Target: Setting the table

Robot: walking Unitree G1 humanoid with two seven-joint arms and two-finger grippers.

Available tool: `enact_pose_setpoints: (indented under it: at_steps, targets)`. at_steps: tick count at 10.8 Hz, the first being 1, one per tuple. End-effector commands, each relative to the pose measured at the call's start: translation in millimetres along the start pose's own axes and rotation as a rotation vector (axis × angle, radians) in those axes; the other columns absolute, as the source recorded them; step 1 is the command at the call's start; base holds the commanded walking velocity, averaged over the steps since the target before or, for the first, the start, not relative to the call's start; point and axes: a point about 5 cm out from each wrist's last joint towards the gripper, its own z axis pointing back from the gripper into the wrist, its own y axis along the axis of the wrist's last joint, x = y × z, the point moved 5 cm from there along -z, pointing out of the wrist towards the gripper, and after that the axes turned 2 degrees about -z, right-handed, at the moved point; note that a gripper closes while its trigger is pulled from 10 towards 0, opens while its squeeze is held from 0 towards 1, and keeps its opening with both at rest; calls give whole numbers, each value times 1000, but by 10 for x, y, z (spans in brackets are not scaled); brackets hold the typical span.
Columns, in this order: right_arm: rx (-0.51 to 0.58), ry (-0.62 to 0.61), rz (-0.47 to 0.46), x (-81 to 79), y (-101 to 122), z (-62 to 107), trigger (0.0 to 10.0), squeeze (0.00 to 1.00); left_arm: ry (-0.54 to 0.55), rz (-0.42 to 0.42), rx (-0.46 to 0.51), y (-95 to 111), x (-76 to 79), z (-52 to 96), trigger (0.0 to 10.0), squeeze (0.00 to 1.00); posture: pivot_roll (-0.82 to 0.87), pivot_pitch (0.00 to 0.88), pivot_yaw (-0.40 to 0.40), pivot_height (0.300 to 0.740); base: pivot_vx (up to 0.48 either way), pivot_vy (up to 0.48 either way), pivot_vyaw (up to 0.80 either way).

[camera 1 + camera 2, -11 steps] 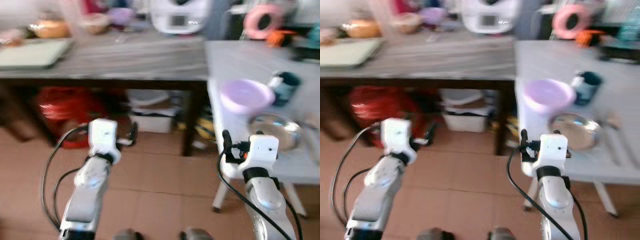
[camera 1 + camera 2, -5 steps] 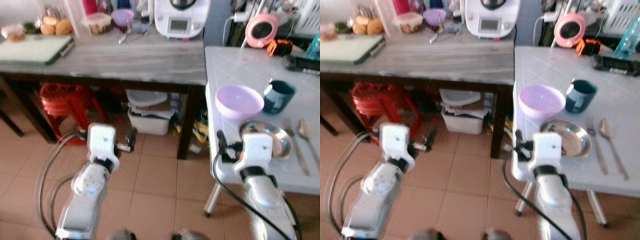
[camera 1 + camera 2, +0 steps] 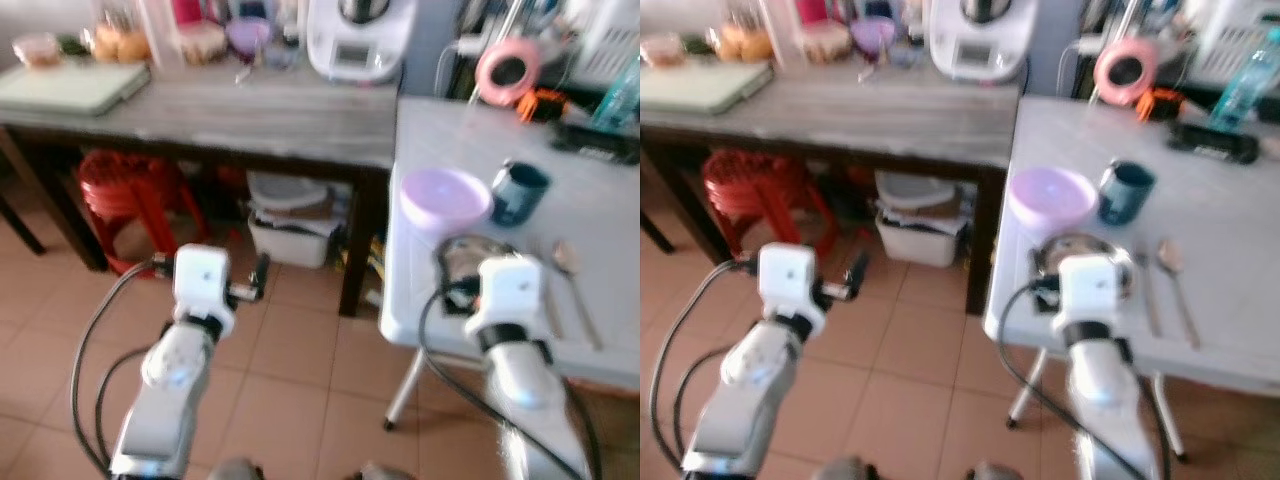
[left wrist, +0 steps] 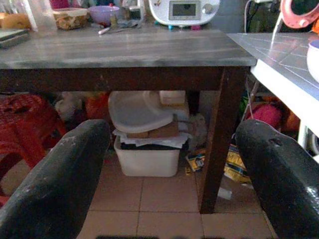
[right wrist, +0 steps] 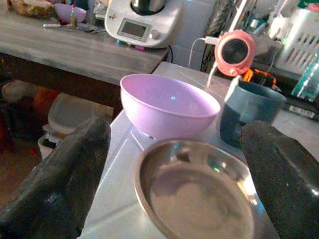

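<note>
Head views, slightly blurred: a white tiled table (image 3: 1240,300) is seen on the right, butted against a long grey wooden counter (image 3: 890,115) on the left. On the white table, a lilac bowl (image 3: 1051,195) is set near the corner, a dark teal mug (image 3: 1126,191) just beside it, and a steel dish (image 3: 1080,256) in front of the bowl. A fork (image 3: 1147,290) and a spoon (image 3: 1174,280) are laid side by side next to the dish. The right gripper (image 3: 462,262) is held at the table's near edge, over the rim of the dish. The left gripper (image 3: 255,285) is held over the tiled floor, well apart from the table. A white kitchen machine (image 3: 975,35), a pale cutting board (image 3: 705,85) and a red stool (image 3: 760,190) under the counter are also seen. No writing can be read.

Left wrist view: the two black fingers (image 4: 55,184) are spread wide with nothing between them. Past them, a white bin (image 4: 147,154) with a lid on top is seen under the counter, and the counter's dark leg (image 4: 217,134) stands beside it.

Right wrist view: the black fingers (image 5: 65,174) are spread wide on either side of the steel dish (image 5: 197,191), not touching it. Behind the dish the lilac bowl (image 5: 167,107) and the mug (image 5: 249,112) are seen, with a round pink object (image 5: 234,50) further back
</note>
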Motion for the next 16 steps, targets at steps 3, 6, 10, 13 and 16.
enact_pose_setpoints:
  at_steps: [3,6,10,13,16]
  targets:
    - [-14,-50,-39,91,-8,-14,10000,0,25,5,14,21,-17,-23,10000,0,2,0,-2,740,0,-106,0]
    - [-61,-109,-88,204,-99,-50,10000,0,-32,8,36,87,62,-67,10000,0,5,0,5,740,0,0,-267]
    - [-60,-96,-93,142,-98,-53,10000,0,-66,11,47,103,102,-58,10000,0,8,0,11,740,0,0,-800]
    - [-45,-94,-92,148,-75,-68,10000,0,-64,7,41,90,123,-71,10000,0,4,0,12,740,0,0,0]
    - [-34,-98,-84,184,-50,-117,10000,0,-1,-1,26,44,40,-70,10000,0,4,0,14,740,0,0,0]
